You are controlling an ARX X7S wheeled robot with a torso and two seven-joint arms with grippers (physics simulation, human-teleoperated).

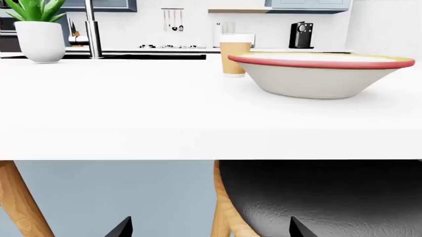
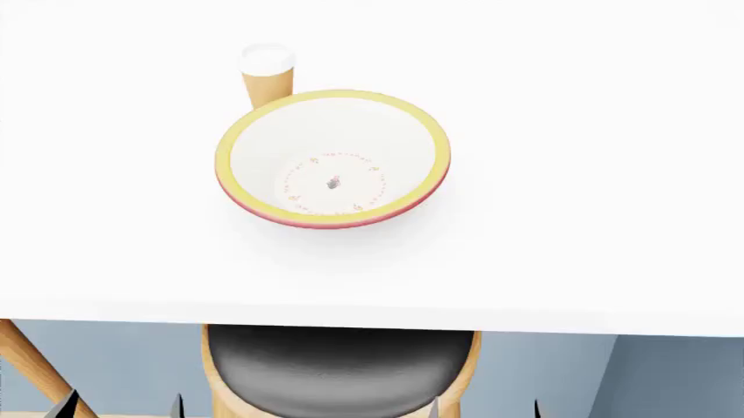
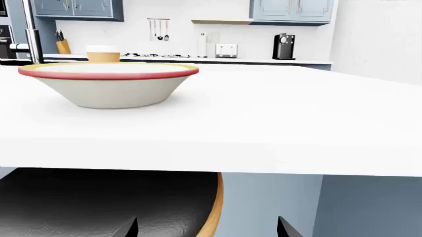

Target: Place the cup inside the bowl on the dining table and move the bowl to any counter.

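The bowl (image 2: 333, 158) stands empty on the white dining table (image 2: 558, 192), yellow-rimmed with small orange marks on its white bottom; it also shows side-on as the bowl (image 1: 321, 74) and the bowl (image 3: 108, 84). The tan cup (image 2: 267, 77) stands upright just behind the bowl's far left rim, seen again as the cup (image 1: 234, 54) and, mostly hidden, the cup (image 3: 103, 54). My left gripper (image 1: 209, 229) and right gripper (image 3: 207, 229) hang open below the table's near edge, holding nothing. Only their dark fingertips (image 2: 70, 405) show in the head view.
A round black-seated stool (image 2: 340, 366) with a wooden rim sits under the table's near edge, between my grippers. A wooden leg (image 1: 20, 202) slants at the left. Beyond the table stand a potted plant (image 1: 39, 29), a tap, and a far kitchen counter (image 3: 197, 59) with appliances.
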